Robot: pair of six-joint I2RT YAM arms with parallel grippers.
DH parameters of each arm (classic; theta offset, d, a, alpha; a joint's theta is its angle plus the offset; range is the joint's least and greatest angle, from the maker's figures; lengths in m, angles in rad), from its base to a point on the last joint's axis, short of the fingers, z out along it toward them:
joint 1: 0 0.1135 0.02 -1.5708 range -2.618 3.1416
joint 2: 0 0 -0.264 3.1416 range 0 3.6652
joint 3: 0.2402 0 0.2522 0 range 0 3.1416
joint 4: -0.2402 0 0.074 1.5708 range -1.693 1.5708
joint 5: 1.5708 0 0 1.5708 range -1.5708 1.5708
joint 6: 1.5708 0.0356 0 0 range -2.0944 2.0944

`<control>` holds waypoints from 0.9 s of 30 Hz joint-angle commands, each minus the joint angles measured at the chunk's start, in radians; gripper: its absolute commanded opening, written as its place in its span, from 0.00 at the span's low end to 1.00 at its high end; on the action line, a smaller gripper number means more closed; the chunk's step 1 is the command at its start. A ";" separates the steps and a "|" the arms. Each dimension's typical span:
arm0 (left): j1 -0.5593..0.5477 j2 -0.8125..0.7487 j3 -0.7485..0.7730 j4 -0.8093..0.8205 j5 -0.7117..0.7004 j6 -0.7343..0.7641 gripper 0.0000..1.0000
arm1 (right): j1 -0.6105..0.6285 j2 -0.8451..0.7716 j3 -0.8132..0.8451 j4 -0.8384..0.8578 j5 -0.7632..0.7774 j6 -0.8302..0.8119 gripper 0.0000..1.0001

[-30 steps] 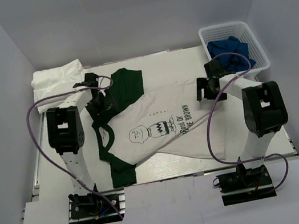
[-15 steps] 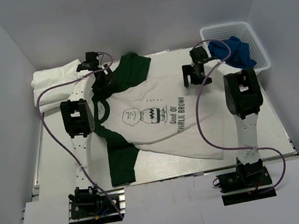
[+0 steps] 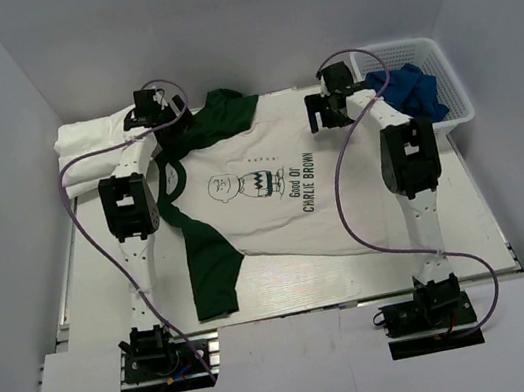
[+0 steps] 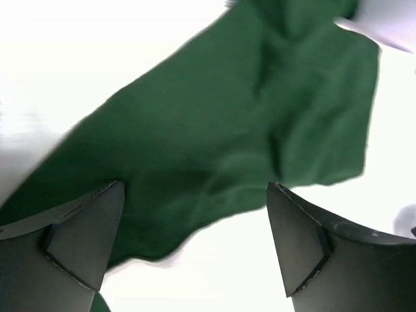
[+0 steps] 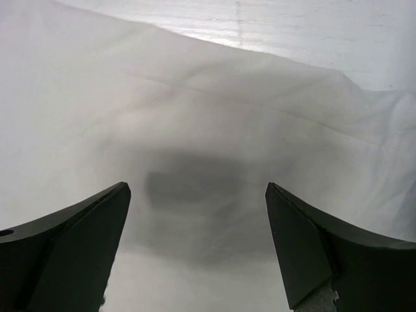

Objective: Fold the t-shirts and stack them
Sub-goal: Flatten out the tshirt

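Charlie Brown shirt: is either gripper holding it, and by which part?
Nothing is held. The left gripper stands open over the green sleeve of the shirt, the right gripper open over its white cloth.

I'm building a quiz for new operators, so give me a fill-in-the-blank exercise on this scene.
The white basket holds a ____ cloth.
The left end effector hangs open over the printed t-shirt's dark ____ sleeve.
The folded white shirts sit at the table's far ____ corner.
Missing words: blue; green; left.
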State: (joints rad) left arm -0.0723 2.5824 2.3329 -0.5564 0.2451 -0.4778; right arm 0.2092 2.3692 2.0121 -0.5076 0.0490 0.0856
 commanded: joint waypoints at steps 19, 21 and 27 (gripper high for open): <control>-0.213 -0.667 -1.092 0.210 0.142 -0.047 1.00 | 0.088 -0.831 -1.084 0.175 -0.130 0.253 0.90; -0.224 -0.624 -1.078 0.198 0.132 -0.047 1.00 | 0.088 -0.799 -1.090 0.156 -0.056 0.259 0.90; -0.244 -0.513 -0.991 0.158 0.076 -0.047 1.00 | 0.064 -0.645 -1.047 0.169 0.018 0.279 0.90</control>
State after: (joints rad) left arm -0.3004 1.9835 1.3144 -0.3683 0.3920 -0.5335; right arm 0.2935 1.6352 0.9306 -0.3725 0.0044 0.3401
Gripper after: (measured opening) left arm 0.996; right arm 0.904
